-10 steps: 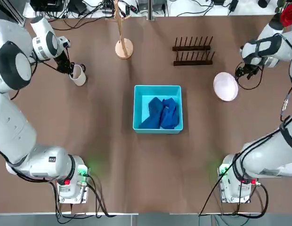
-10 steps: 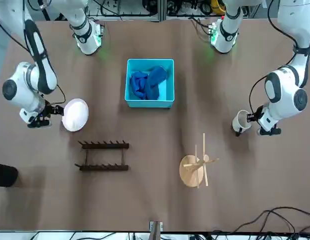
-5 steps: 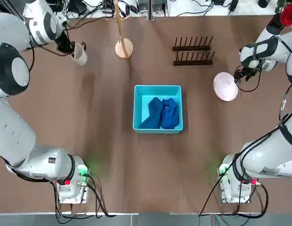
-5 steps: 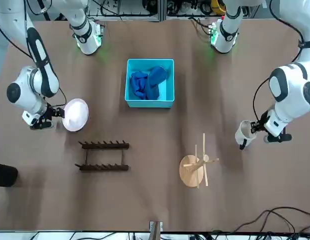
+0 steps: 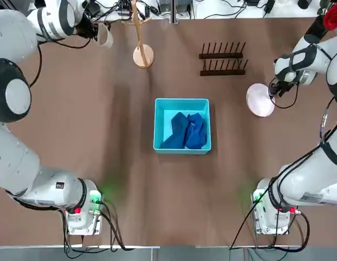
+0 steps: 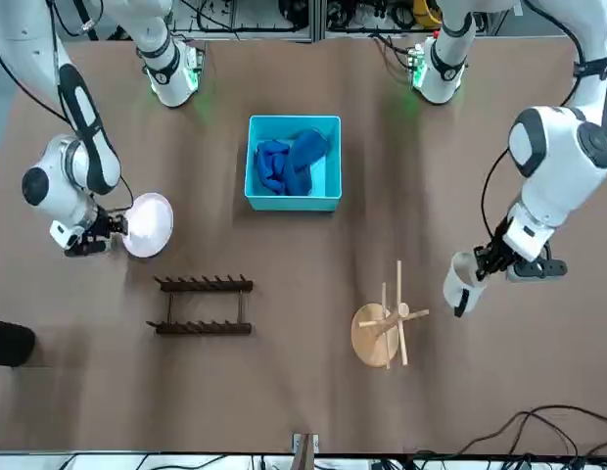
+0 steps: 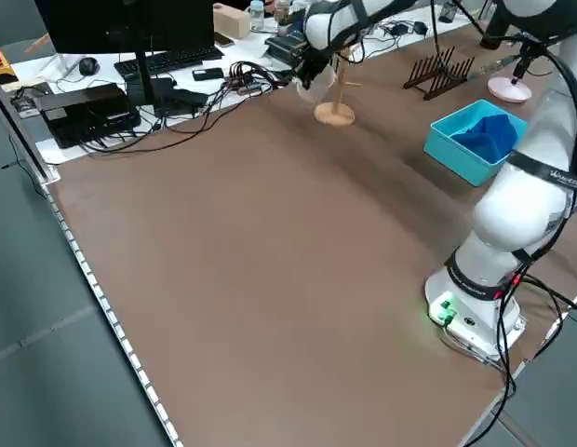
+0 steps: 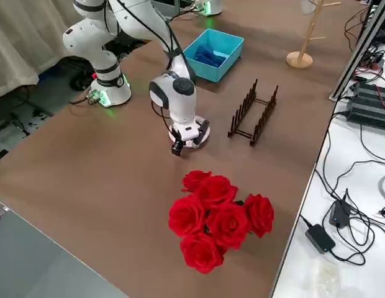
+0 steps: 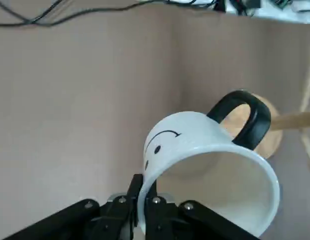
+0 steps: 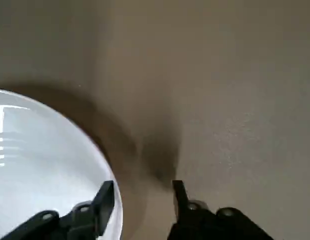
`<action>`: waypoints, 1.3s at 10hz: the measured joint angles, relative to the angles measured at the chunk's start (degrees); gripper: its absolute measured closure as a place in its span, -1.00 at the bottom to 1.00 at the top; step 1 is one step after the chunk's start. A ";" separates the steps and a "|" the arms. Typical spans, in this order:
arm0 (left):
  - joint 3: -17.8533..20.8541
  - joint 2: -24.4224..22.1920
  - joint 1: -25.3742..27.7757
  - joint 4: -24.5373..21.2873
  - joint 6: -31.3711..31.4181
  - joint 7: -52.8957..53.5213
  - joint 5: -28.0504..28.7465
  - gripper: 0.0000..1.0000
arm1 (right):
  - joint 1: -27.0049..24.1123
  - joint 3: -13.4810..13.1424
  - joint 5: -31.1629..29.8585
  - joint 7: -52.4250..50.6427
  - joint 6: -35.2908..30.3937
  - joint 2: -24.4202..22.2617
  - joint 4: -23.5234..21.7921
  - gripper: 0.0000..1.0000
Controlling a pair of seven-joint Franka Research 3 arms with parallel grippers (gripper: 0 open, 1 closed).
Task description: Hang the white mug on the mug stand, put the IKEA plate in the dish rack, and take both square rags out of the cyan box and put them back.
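Lifted stand-ward, one white mug (image 9: pixel 210 165) sits pinched in left jaws; right jaws straddle one plate (image 5: pixel 260 99).

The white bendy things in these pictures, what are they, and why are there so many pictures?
They are two robot arms at a brown table. Each ends in a gripper, a hand with two fingers. Cameras look from above, across the table, both sides, and from each wrist, all at one moment.

The left gripper pinches the rim of the white mug and holds it in the air near the mug stand, a wooden pole with pegs. The right gripper is open at the edge of the IKEA plate, which lies flat.

Also there: the dark dish rack, the cyan box with blue square rags inside, and red roses.
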 joint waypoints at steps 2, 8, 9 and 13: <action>-2.13 -0.07 -0.02 -1.26 4.76 -2.97 0.00 0.88 | 0.09 0.15 0.00 0.00 0.00 0.00 0.03 -0.06; -5.44 0.02 -0.06 -4.79 11.14 -10.58 3.89 0.88 | 0.66 0.35 0.00 -0.06 -0.64 -0.29 0.26 0.83; -5.60 0.20 -0.07 -5.03 12.12 -10.95 3.91 0.88 | 0.67 0.38 0.01 -0.15 -0.78 -0.41 0.29 0.90; -6.59 1.08 -0.34 -5.26 13.95 -13.29 3.92 0.88 | 3.13 0.46 -0.16 -0.71 -16.23 -5.24 6.73 0.94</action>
